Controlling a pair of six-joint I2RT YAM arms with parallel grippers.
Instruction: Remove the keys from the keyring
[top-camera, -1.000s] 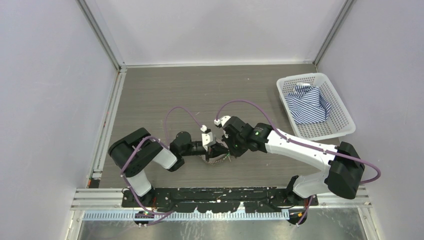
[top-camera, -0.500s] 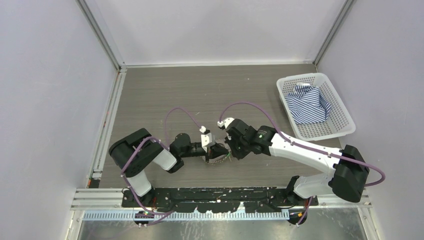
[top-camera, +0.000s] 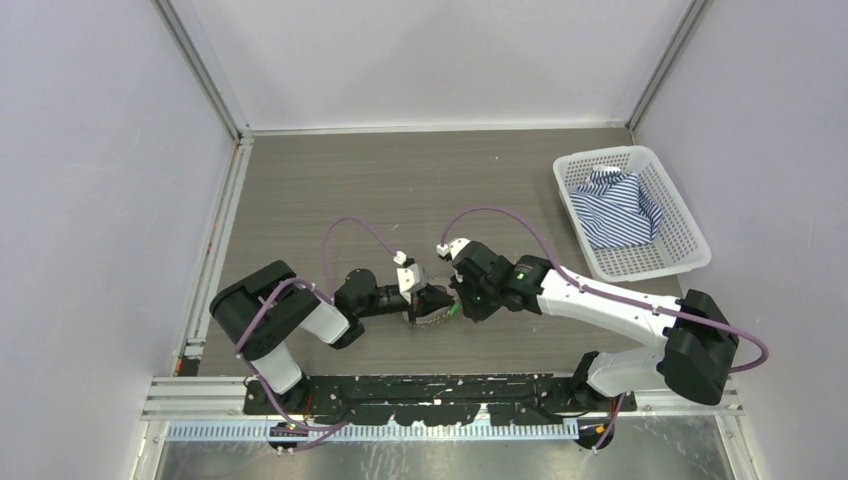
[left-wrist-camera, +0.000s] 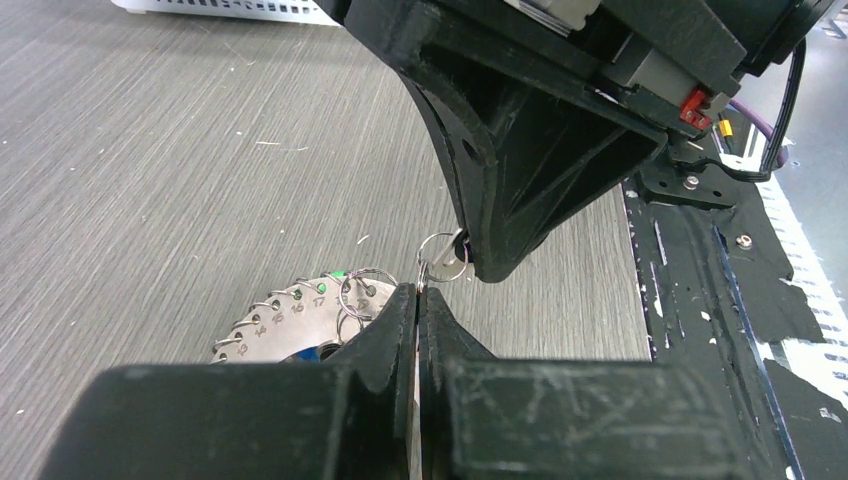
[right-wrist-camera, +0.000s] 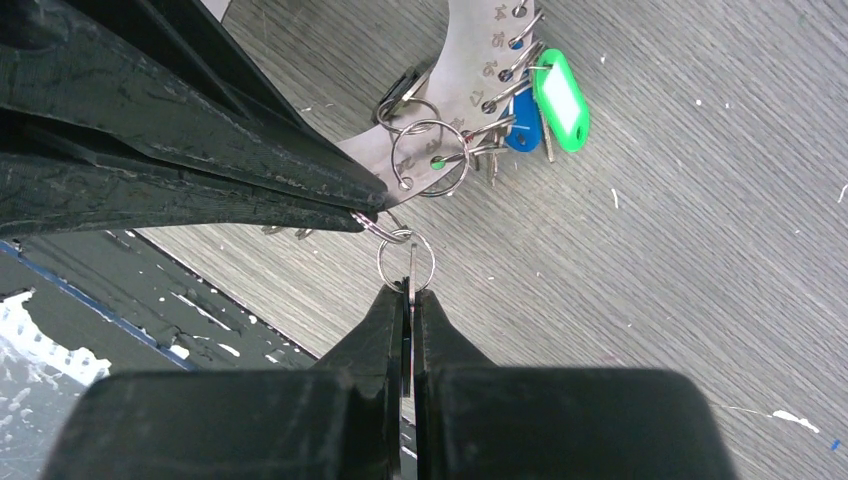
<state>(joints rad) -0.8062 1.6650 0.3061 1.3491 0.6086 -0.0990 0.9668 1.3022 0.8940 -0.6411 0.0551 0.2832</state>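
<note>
On the grey table (top-camera: 330, 180) the keyring (right-wrist-camera: 470, 60) lies flat. My left jaws and right jaws meet tip to tip beside it, both pinched shut on small rings (right-wrist-camera: 406, 262).

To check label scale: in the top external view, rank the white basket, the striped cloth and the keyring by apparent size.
Largest to smallest:
1. white basket
2. striped cloth, lying inside it
3. keyring, clearly smallest though partly hidden
</note>
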